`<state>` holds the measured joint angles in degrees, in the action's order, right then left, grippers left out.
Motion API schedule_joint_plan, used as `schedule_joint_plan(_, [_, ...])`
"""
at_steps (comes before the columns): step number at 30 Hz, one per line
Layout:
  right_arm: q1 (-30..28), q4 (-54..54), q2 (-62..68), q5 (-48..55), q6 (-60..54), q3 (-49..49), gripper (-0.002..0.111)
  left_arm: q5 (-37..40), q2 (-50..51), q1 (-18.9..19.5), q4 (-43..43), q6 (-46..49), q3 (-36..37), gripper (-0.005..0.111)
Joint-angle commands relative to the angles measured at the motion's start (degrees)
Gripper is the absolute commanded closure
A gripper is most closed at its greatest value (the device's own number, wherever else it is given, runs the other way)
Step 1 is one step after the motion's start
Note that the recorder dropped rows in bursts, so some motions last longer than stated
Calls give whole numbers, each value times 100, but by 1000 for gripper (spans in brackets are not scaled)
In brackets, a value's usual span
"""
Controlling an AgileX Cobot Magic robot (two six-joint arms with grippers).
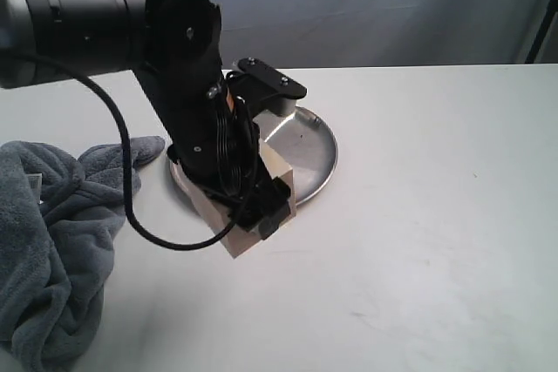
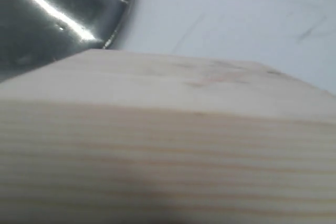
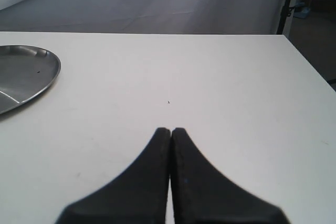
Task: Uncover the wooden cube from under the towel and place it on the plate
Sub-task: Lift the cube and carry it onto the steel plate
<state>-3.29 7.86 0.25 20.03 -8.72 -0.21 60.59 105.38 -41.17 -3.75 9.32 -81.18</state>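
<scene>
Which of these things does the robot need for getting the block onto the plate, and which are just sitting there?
For the job:
- wooden cube, gripped by the left pincer
- plate

Just there:
- towel, bunched up beside the plate
- right pincer, shut, holding nothing
- white table
- grey backdrop

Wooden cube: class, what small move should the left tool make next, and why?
Probably carry the wooden cube a little further over the plate before releasing: the left tool grips it at the plate's near rim, and its near corner looks past the rim.
</scene>
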Motion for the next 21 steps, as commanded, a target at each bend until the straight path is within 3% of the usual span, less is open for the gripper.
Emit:
schedule_joint_plan(1, [-12, 38, -25, -3, 16, 21, 108, 506, 81, -5, 579, -601, -612, 106])
schedule_joint_plan(8, [-12, 38, -25, -3, 16, 21, 108, 752, 739, -5, 818, -630, -1391, 106])
schedule_joint_plan(12, [-12, 38, -25, -3, 16, 21, 108, 752, 1209, 63, 818, -1121, -1989, 106])
schedule_joint_plan(21, [-12, 38, -25, -3, 16, 21, 108, 636, 2231, 715, -143, -1881, -3102, 106])
